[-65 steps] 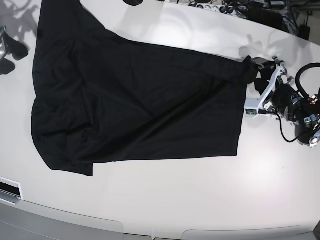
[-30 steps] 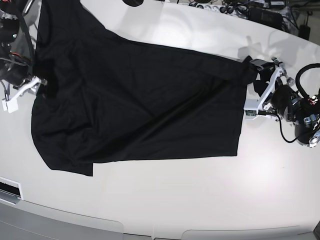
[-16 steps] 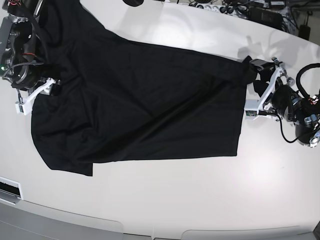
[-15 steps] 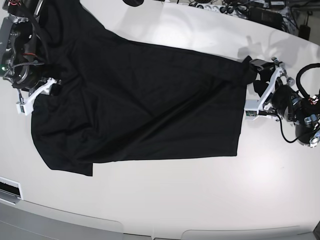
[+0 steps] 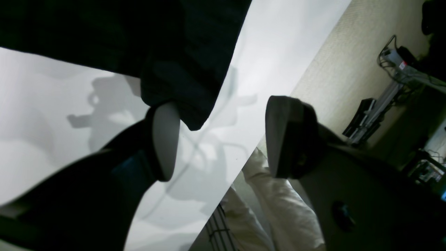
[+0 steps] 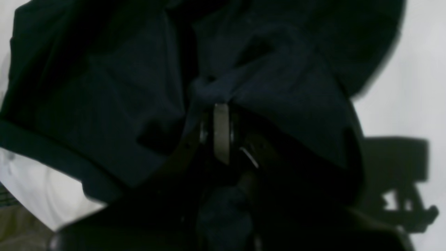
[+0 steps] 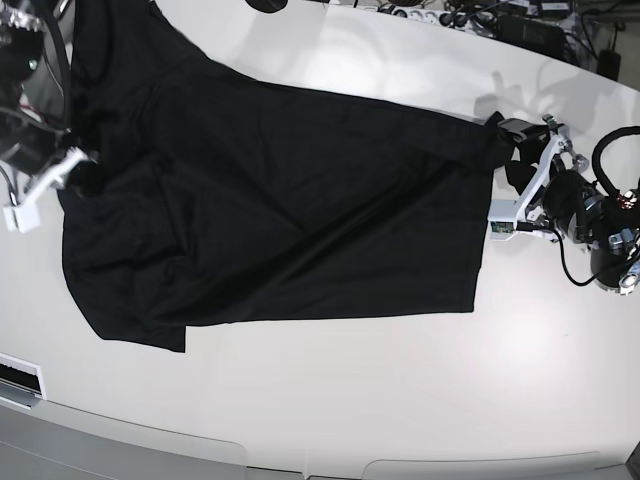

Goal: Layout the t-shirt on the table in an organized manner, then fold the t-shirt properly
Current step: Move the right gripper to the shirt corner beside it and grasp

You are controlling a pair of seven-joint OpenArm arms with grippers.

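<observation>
The table (image 7: pixel 400 400) fills almost the whole base view, a glossy white top with a rounded near edge. A bare strip of it also shows in the left wrist view, ending in a straight edge with the floor beyond.

The t-shirt (image 7: pixel 280 210) lies spread over the middle and left part of the table, black and mostly flat, with a long diagonal crease running from lower left to upper right. Its lower hem is fairly straight, while the left side is bunched and folded over itself (a flap sticks out at the bottom left corner). One corner of the cloth reaches out to the right edge of the spread.

The left claw (image 7: pixel 508 180) sits at that right-hand corner of the shirt, low over the table. In the left wrist view its two fingers (image 5: pixel 165 139) stand wide apart, and the tip of the shirt corner (image 5: pixel 195 115) hangs just above one pale pad, touching or nearly touching it; the other finger is well clear of the cloth.

The right claw (image 7: pixel 75 165) is at the shirt's left edge. From its wrist camera the pads (image 6: pixel 221 134) are pressed together on a pinched ridge of black cloth (image 6: pixel 216 90), so it is gripping the shirt.
</observation>
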